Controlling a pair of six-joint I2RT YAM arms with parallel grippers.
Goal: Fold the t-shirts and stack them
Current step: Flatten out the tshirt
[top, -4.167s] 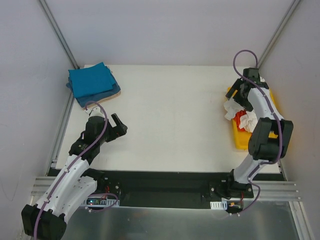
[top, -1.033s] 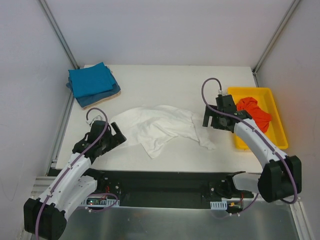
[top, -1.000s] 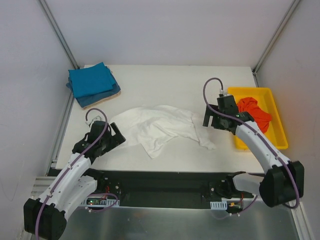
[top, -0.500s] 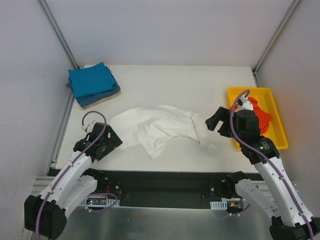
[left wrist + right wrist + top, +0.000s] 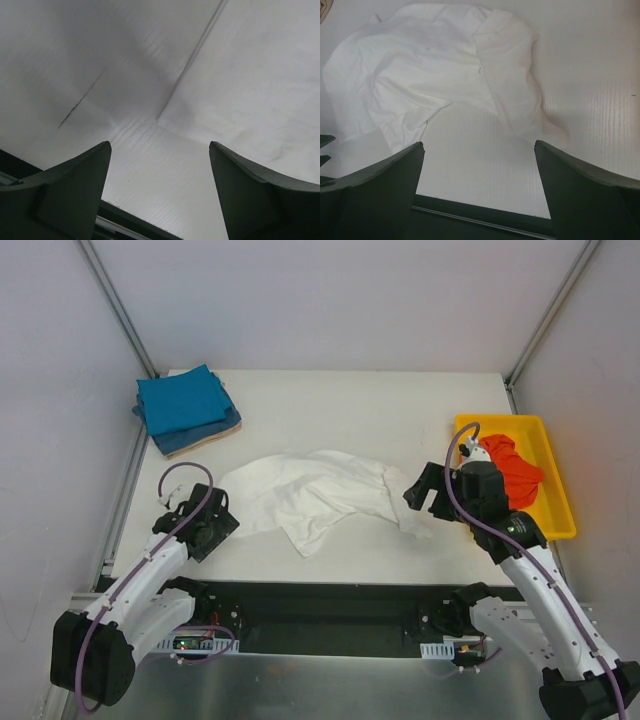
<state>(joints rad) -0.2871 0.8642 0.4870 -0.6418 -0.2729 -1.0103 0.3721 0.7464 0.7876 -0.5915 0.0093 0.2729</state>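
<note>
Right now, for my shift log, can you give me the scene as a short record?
white shirt: crumpled, unfolded, mid-table
stack: folded teal shirts over a tan one, far left corner
orange shirt: bunched in tray, right side
left end effector: open, at white shirt's left edge
right end effector: open, near its right edge

White t-shirt (image 5: 315,495) crumpled centrally, teal stack (image 5: 183,403) (tan (image 5: 228,424) beneath) far-left, orange-red t-shirt (image 5: 515,465) right

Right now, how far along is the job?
Done: folded teal-blue t-shirts stacked at the far left corner. In hand: the white t-shirt lies crumpled mid-table, left end effector and right end effector open at its ends. Remaining: the orange-red t-shirt in the yellow tray.
</note>
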